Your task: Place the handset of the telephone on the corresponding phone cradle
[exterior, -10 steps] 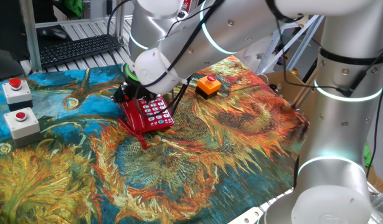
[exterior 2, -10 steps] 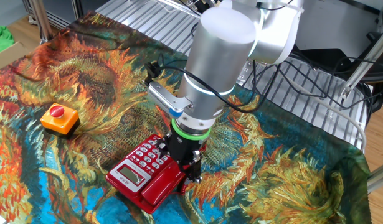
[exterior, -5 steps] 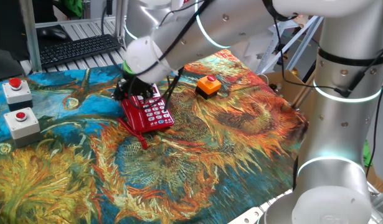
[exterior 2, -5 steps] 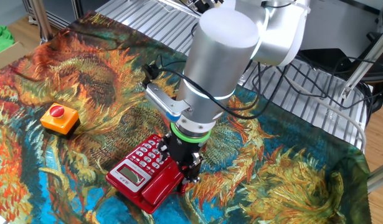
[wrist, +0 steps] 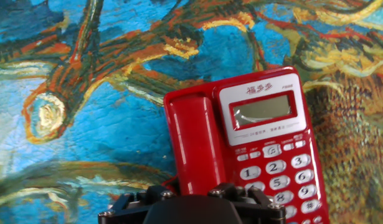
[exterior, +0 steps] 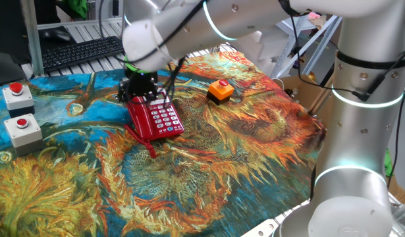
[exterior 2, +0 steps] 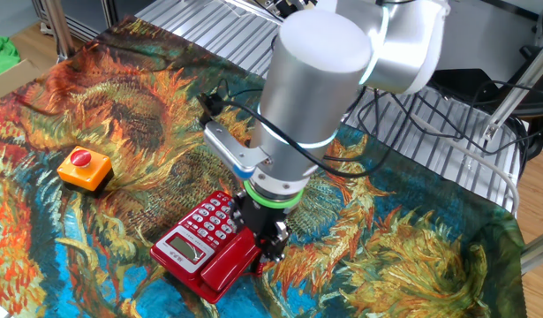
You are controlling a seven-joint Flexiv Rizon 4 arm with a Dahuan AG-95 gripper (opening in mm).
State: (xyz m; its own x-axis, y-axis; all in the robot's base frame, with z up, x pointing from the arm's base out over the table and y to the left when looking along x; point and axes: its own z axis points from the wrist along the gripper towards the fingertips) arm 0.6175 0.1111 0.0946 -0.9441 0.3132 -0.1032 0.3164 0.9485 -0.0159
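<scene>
Hand view: handset lying along the phone's left side

Hand view shows the handset [wrist: 194, 143] seated lengthwise in the cradle [wrist: 172, 106] of the red telephone [wrist: 266, 137], beside the display and white keys. The claw [wrist: 191, 202] sits at the handset's near end, right above it; its black housing hides the fingers, so I cannot tell whether they are apart or together. The other fixed view shows the claw [exterior 2: 264, 240] over the phone's far end. An orange button box [exterior 2: 86, 168] stands well apart on the table [exterior 2: 412, 256], which is covered in a sunflower-patterned cloth.
</scene>
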